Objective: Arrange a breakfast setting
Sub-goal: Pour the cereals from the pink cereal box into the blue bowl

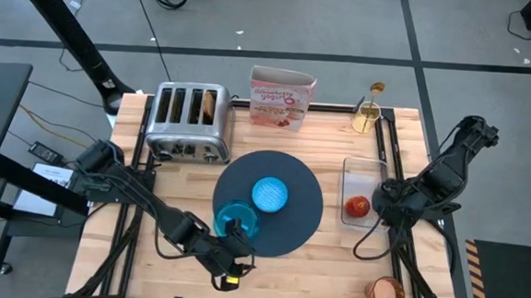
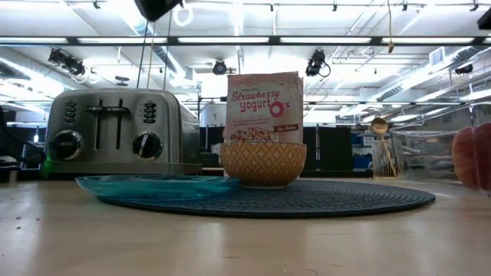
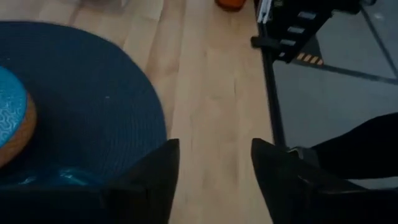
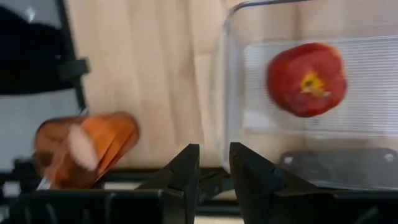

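Observation:
The slate-blue mat lies at the table's middle, and the blue bowl stands on it. The teal plate rests on the mat's near left edge and shows in the low view. My left gripper is open just near of the plate, over bare wood. The red fruit lies in a clear container. My right gripper hovers at that container's right wall with a narrow gap. The toast slice stands in the toaster. The amber cup lies at the near right. The gold spoon stands in a holder. My right gripper's fingers point from above toward the clear container's wall. I cannot tell whether they touch it.
A silver toaster and a yogurt cereal box stand along the far edge. A wire holder stands at the far right. Bare wood shows near of the mat.

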### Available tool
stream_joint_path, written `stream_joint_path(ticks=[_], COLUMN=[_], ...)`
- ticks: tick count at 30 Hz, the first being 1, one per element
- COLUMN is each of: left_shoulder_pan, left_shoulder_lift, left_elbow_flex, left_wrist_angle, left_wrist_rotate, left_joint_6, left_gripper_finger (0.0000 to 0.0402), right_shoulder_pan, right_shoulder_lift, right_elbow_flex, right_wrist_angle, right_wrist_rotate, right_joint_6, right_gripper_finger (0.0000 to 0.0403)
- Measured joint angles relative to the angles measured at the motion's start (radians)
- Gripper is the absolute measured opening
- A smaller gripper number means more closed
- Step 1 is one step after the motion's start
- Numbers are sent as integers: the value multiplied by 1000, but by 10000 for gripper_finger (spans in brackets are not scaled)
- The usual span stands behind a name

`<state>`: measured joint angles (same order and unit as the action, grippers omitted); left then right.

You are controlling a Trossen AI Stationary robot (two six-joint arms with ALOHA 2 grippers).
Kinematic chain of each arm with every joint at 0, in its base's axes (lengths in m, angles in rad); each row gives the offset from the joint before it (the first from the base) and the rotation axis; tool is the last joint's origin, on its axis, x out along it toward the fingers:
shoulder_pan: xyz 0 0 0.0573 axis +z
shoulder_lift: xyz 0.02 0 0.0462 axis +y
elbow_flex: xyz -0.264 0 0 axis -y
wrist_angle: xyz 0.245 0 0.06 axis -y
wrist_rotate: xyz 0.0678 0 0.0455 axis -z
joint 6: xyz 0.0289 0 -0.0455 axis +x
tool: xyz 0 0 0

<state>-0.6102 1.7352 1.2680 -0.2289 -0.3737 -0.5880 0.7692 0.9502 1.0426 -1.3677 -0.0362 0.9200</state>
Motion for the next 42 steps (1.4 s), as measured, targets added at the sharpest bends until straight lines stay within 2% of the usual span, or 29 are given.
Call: stream_joint_path(ticks=[4,9,16,22,27,31,34,38,42], left_shoulder_pan=[2,1,-23,-52,-68,-73,-69,-35,12], left_shoulder_lift=[18,36,41,41,41,41,40,32,7], left_elbow_flex=[0,0,1,1,1,1,1,1,0], left_wrist_angle=[40,89,105,101,99,81,77,63,38], left_wrist_rotate=[0,1,-10,-22,-24,-29,-35,-42,-44], left_joint_6=[5,23,23,23,24,24,24,44,80], left_gripper_finger=[235,238,238,238,238,238,238,238,238], right_shoulder_pan=[12,39,38,-37,-208,-391,-557,-809,-1054], right_shoulder_lift=[88,231,357,387,380,342,292,226,206], right_elbow_flex=[103,242,417,507,508,507,481,384,266], right_wrist_angle=[-51,-145,-180,-180,-204,-186,-106,118,375], right_wrist_rotate=[-25,-3,201,357,440,517,543,440,288], right_joint_6=[-40,-103,-138,-192,-267,-414,-574,-830,-1051], right_gripper_finger=[109,109,113,149,195,234,259,286,300])
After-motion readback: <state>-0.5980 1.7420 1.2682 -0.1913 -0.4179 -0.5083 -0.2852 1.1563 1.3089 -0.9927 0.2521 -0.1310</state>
